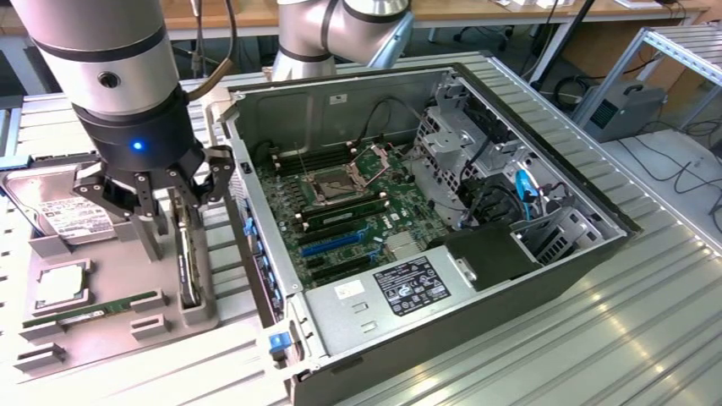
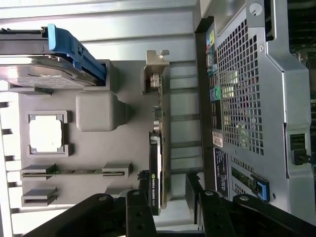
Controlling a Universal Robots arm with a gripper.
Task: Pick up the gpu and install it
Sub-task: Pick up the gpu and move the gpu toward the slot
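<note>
Gpu [image 2: 155, 168] on edge in grey tray [image 2: 98, 148], just beside computer case [image 1: 485, 313]. Gripper [image 1: 167, 224] above it, jaws apart, nothing held. Card likely light, stiff, fragile — best pinched across flat faces mid-length — clear of bracket.

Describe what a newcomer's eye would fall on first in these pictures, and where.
The open computer case, its motherboard bared, takes the exterior view's middle and right. On that view's left, the arm's gripper hangs open over a grey tray, straddling the gpu that stands on edge there.
</note>
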